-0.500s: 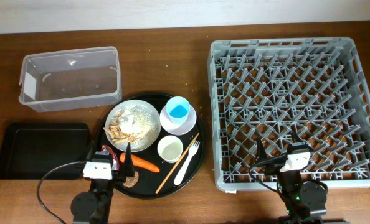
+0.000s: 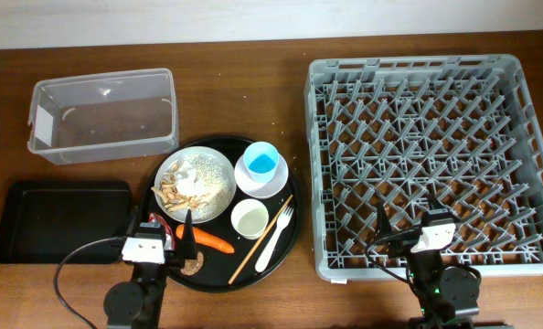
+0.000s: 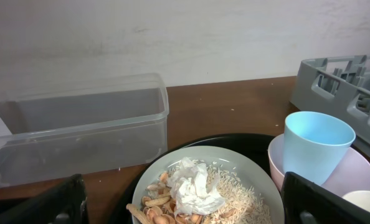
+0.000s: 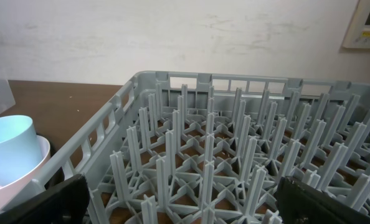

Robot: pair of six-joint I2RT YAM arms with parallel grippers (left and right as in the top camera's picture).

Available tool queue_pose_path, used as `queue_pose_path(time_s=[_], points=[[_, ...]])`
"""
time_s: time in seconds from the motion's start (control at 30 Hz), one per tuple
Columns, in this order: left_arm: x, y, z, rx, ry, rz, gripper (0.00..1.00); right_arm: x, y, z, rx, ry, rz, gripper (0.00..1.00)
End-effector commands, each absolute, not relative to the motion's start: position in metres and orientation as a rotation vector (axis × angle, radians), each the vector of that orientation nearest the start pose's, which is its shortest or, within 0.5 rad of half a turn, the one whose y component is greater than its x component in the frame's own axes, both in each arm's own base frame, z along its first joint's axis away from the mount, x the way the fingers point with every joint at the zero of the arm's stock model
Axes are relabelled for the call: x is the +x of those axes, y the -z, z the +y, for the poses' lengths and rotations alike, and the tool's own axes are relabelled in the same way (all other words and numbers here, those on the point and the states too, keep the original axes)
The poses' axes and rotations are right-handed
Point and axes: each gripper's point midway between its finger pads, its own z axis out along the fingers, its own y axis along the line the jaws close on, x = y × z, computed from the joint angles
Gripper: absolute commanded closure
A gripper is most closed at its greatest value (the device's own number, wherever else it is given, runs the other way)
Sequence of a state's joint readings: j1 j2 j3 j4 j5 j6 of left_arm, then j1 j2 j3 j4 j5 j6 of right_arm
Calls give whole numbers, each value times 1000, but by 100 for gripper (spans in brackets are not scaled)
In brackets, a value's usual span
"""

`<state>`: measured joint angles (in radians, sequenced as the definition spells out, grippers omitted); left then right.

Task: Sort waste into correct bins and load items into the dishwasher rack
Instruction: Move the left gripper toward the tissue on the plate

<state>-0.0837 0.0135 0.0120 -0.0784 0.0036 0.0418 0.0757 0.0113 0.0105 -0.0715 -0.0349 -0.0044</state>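
Both spread wide, left gripper (image 3: 182, 182), right gripper (image 4: 182, 182), pegged grey plastic rack (image 2: 431, 155)

Rack (image 2: 433, 164) at the surface's (image 2: 253, 82) right edge; round tray (image 2: 214, 274) (carrying the plate (image 2: 229, 179)) front-centre; tub (image 2: 102, 123) behind shallow tray (image 2: 61, 219), left edge.

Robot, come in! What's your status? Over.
Left hand open, right hand open. Plate and carrot on round tray. Rack holds nothing. Nothing in the way.
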Motion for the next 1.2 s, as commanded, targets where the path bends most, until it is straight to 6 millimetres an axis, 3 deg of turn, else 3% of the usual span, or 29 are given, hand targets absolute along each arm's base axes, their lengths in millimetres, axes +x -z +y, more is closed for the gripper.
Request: queue_pose_path(time_s=[0.0,1.17], points=[[245,-155,-21,112,35,1651,1,245,-156,26,-101,-87,1647,2],[245,-155,-20,106,29,1652,1,245,-159,27,-103,-90,1634,2]])
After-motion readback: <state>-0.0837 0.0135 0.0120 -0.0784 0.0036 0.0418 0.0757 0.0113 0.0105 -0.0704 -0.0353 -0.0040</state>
